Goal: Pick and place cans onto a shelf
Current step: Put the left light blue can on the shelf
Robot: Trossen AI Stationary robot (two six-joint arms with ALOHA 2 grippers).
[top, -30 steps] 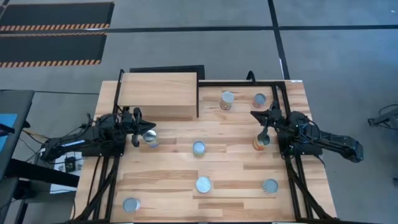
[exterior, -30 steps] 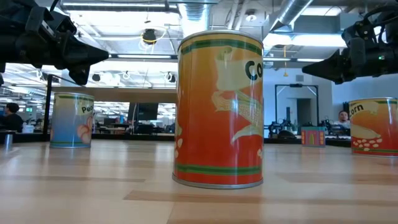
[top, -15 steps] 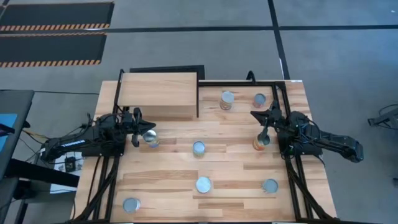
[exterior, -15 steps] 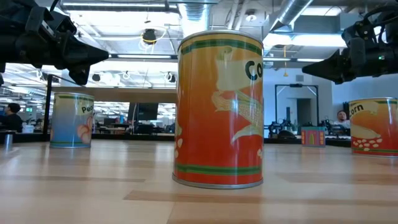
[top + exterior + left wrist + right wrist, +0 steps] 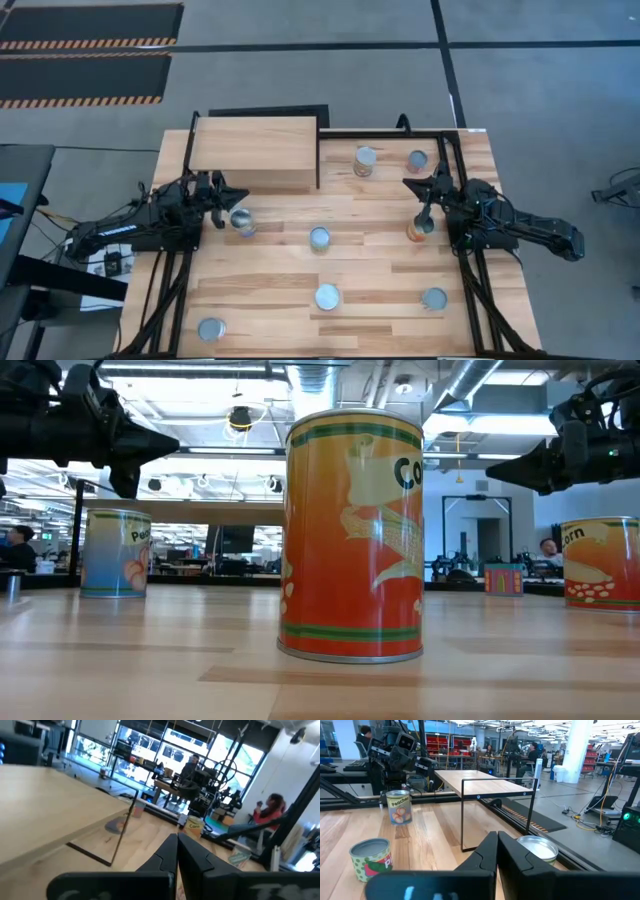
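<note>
Left gripper (image 5: 236,196), fingers pressed together and empty, hangs just above a can (image 5: 241,220) beside the bare shelf (image 5: 255,152); right gripper (image 5: 412,183), likewise closed and empty, hangs near an orange can (image 5: 419,229)

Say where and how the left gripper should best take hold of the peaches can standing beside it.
Probably from straight above, fingers closing across the label sides just under the silver lid. The peaches can stands upright, a plain cylinder, with bare table all round it. The left gripper, fingers together, hangs beside it toward the shelf, so it must open first. The right gripper hangs above an orange can.
</note>
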